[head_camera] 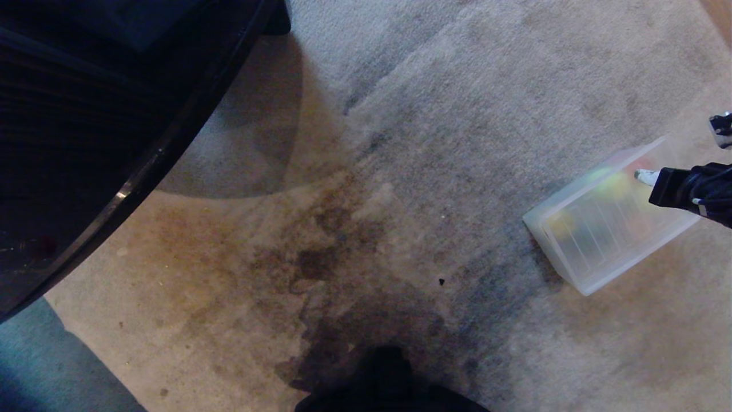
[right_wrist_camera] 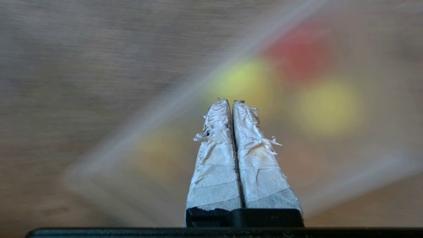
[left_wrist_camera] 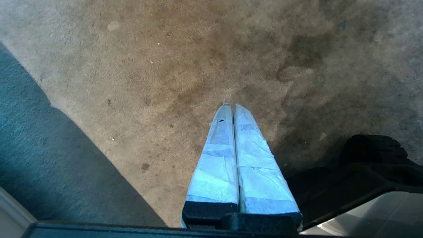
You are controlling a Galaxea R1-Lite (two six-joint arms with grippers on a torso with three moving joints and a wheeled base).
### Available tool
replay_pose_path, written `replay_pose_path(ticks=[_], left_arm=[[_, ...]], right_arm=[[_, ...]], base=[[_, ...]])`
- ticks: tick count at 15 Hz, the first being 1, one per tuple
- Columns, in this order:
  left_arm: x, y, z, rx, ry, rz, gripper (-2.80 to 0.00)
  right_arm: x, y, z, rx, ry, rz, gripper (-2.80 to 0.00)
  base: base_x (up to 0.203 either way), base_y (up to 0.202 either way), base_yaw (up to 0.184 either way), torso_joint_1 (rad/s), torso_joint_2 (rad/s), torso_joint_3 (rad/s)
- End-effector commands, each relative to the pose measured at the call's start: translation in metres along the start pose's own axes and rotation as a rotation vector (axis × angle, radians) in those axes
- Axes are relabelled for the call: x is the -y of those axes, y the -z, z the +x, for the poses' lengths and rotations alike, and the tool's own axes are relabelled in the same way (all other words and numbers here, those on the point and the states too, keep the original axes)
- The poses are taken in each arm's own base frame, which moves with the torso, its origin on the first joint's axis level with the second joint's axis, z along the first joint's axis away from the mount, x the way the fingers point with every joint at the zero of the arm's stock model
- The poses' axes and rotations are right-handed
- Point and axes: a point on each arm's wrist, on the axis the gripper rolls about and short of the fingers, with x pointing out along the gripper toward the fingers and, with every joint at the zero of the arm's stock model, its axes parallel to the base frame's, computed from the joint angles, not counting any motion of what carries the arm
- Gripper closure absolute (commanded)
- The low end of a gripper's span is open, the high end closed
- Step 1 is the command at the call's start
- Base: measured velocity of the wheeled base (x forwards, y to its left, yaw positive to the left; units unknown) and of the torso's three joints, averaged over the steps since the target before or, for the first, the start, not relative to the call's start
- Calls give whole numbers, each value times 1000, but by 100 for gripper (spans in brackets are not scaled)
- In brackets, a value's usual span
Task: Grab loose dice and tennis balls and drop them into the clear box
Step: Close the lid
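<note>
The right end effector [head_camera: 645,176] hangs over the far part of the clear box [head_camera: 577,280], its taped fingers [right_wrist_camera: 214,158] pressed together with nothing between them. The box sits on the carpet [head_camera: 400,143] at the right of the head view. Through its frosted wall several coloured shapes show: two yellow-green blobs [right_wrist_camera: 244,79], probably the tennis balls, a red one [right_wrist_camera: 299,49], likely the red die, and a duller yellow patch [right_wrist_camera: 158,152].

Judged from this, a drop into the box is finished and the arm carries no load. The next move calls for locating any loose item and opening the fingers before descent; none lies on the visible carpet, so the base or torso may need to turn.

The left end effector [left_wrist_camera: 229,106] is parked low over stained carpet, fingers closed and empty.

Limits of view: the right wrist view is heavily blurred, so pips and exact count cannot be read. The box's right corner is covered by the arm. A dark furniture edge [head_camera: 114,143] fills the upper left.
</note>
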Motion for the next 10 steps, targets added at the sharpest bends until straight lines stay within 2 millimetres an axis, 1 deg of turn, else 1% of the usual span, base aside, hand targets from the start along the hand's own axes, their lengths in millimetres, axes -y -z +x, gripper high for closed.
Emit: replay_pose_path(ticks=[1,3,5,6,7,9,10], left_arm=[[0,0,0,0,0,0,0],[0,0,0,-1,0,0,0],[0,0,0,-1,0,0,0],[0,0,0,0,0,0,0],[0,0,0,0,0,0,0],[0,0,0,-1,0,0,0],[0,0,0,-1,0,0,0]], right_arm=[[-9,3,10,-10,-39,60,0],[-16,5,24,-22,-71,139,0],[-21,2,31,11,-100,172,0],[-23,1,33,21,-110,176,0],[-27,2,39,33,-131,182,0],[-28,3,40,33,-138,184,0],[-28,9,44,11,-136,184,0]], base=[[0,0,0,0,0,0],[0,0,0,0,0,0],[0,0,0,0,0,0],[0,0,0,0,0,0],[0,0,0,0,0,0],[0,0,0,0,0,0],[0,0,0,0,0,0]])
